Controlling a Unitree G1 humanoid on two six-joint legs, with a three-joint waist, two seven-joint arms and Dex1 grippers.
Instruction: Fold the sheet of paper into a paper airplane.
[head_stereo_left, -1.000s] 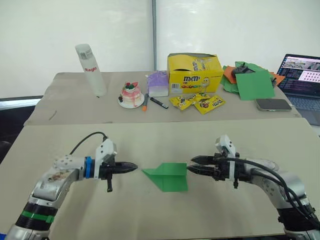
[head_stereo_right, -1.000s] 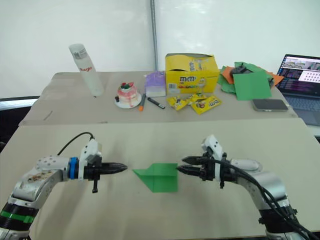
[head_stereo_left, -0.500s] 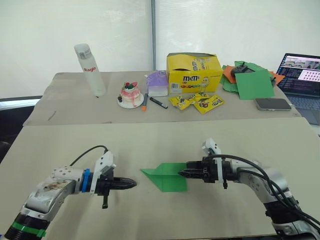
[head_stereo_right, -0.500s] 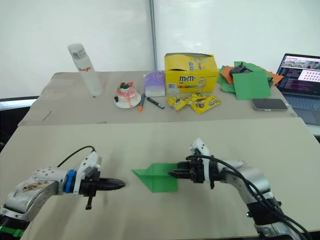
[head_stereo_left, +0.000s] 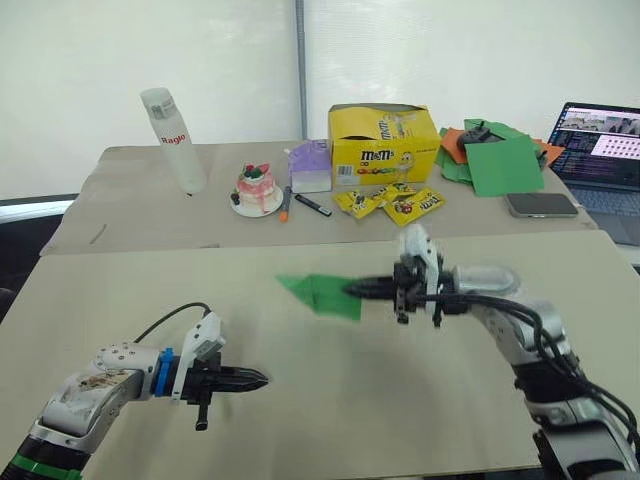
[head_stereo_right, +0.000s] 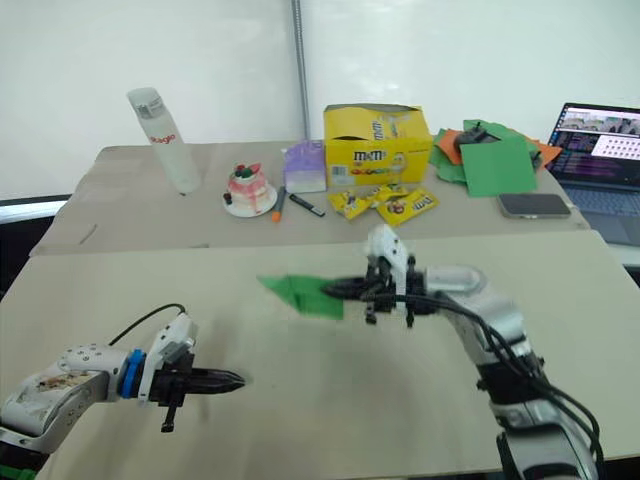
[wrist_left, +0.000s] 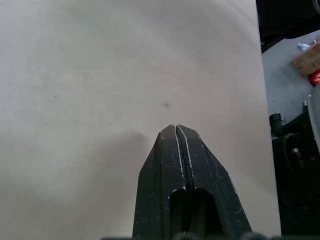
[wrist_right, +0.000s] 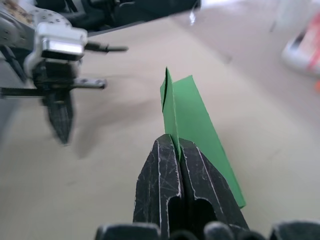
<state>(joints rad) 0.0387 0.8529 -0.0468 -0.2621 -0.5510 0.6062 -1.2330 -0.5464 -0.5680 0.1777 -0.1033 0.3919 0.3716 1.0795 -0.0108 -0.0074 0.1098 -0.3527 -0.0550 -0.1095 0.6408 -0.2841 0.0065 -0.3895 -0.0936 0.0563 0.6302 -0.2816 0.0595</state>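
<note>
Between my right gripper's (head_stereo_left: 352, 290) closed fingers sat the tail edge of the paper airplane (head_stereo_left: 322, 294), its pointed nose aimed away from the fingertips toward my left side. A second earlier the wedge lay flat on the table (head_stereo_left: 120, 300) with these fingers just touching its rear edge. Since then they had closed over that edge. At this moment the plane was lifted clear of the surface and carried toward the far half of the table, held roughly level. I judged the folding unfinished and the piece raised to be turned over for more folding.

My left gripper (head_stereo_left: 255, 379) was pressed fully shut with nothing between its fingers, hovering low over bare table well apart from the plane. It had dropped back toward me over the same second and played no part in the grip.

Beyond the plane's nose stood a white bottle (head_stereo_left: 173, 138) and a small cake (head_stereo_left: 254, 187). A yellow candy box (head_stereo_left: 385, 144) and a heap of green and orange sheets (head_stereo_left: 490, 152) were further back.

Findings on visibility: the plane was blurred in both head views, so crease quality could not be assessed. The wrist view showed one upright fold and one wing. The other wing, if present, was hidden behind them. How deep the fingers bit into the layers could not be confirmed.
</note>
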